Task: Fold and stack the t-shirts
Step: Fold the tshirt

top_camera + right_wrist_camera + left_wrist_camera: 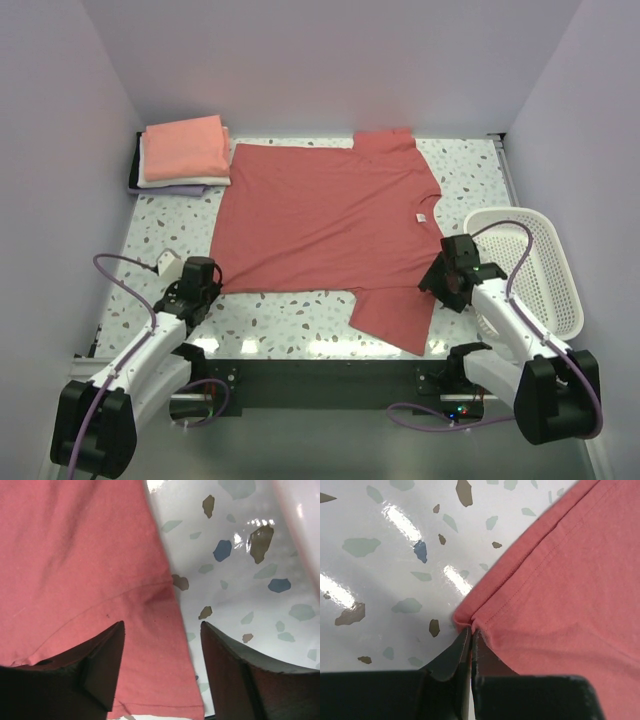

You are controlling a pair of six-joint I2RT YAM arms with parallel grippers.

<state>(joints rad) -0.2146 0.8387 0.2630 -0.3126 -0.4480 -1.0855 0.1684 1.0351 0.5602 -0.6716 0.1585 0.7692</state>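
Observation:
The dusty-red t-shirt (325, 225) lies spread flat on the speckled table, its white neck label (421, 217) toward the right. My left gripper (205, 278) is shut on the shirt's near-left hem corner; in the left wrist view the cloth (560, 580) puckers at the gripper (471, 630). My right gripper (445, 275) is open above the near sleeve's edge; in the right wrist view the shirt (85, 555) lies under and between the gripper's (162, 623) tips. A folded stack sits at the back left: the salmon-pink tee (185, 145) on top, white (185, 181) and lavender (180, 190) below.
A white plastic lattice basket (540, 265) stands at the right edge, close behind my right arm. Purple walls enclose the table on three sides. Bare speckled table (290, 315) shows along the near edge and near the left arm.

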